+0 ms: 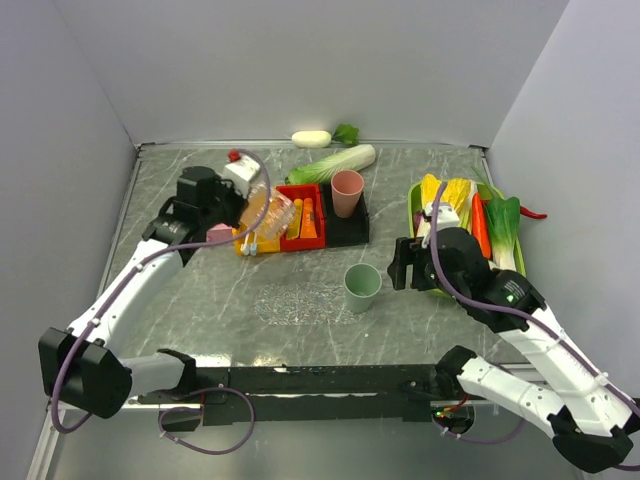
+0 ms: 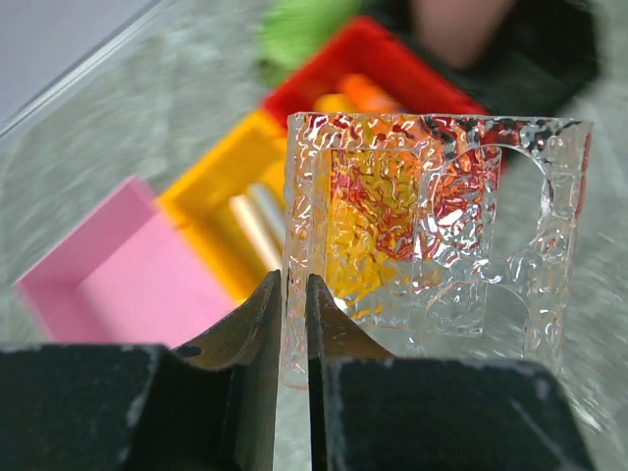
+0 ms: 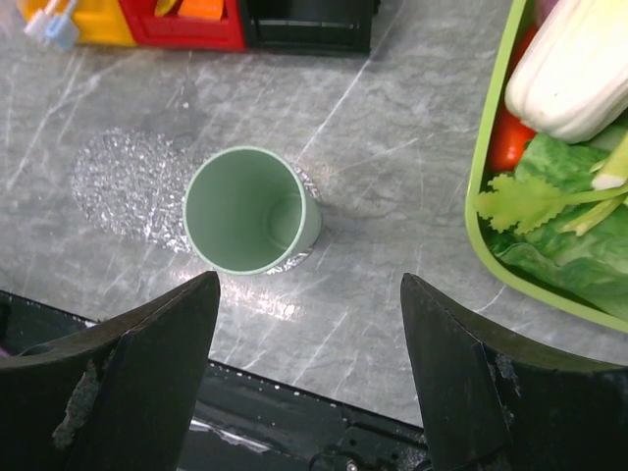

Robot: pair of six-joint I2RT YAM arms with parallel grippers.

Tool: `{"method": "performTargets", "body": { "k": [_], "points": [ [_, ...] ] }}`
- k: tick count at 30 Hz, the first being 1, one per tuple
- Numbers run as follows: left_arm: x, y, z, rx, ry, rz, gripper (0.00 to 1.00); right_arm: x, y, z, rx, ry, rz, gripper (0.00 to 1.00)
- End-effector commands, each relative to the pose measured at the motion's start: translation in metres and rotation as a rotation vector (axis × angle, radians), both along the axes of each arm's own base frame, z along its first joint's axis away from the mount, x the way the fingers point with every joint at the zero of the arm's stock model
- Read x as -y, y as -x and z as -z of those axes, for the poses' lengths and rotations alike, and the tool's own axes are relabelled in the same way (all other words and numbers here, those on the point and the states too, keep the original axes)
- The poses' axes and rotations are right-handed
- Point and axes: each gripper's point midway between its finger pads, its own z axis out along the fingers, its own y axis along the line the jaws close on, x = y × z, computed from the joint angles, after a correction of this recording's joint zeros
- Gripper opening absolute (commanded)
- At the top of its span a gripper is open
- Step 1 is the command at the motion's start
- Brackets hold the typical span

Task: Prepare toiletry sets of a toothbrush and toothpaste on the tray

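Clear, bumpy plastic catches the eye from overhead: the tray (image 1: 268,213) hangs in the left jaws above the yellow bin (image 1: 243,245) and the red bin (image 1: 290,240) holding the orange toothpaste (image 1: 306,220). Seen from the left wrist, those jaws are clamped on the upright tray's (image 2: 442,245) edge. The right wrist view shows the right jaws wide apart and empty over a green cup (image 3: 250,211) on the tabletop (image 3: 392,128), with pale toothbrush (image 3: 49,25) ends poking from the yellow bin (image 3: 93,22).
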Motion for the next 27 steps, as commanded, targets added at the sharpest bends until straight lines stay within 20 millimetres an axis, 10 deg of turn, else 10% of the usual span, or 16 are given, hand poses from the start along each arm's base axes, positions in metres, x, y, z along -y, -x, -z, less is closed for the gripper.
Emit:
{"method": "performTargets", "body": {
  "k": [1, 10, 16, 27],
  "points": [
    [0.050, 0.029, -0.013, 0.040, 0.017, 0.242, 0.01, 0.012, -0.001, -0.025, 0.086, -0.013, 0.032, 0.81],
    [0.114, 0.084, 0.007, -0.037, -0.034, 0.505, 0.01, 0.029, 0.012, -0.035, 0.124, -0.017, 0.054, 0.82],
    [0.120, 0.100, 0.018, -0.100, -0.038, 0.541, 0.01, 0.034, 0.013, -0.034, 0.162, -0.003, 0.041, 0.82],
    [0.121, 0.125, 0.034, -0.129, -0.058, 0.539, 0.01, -0.021, 0.006, -0.044, 0.159, -0.162, -0.132, 0.79]
  ]
}}
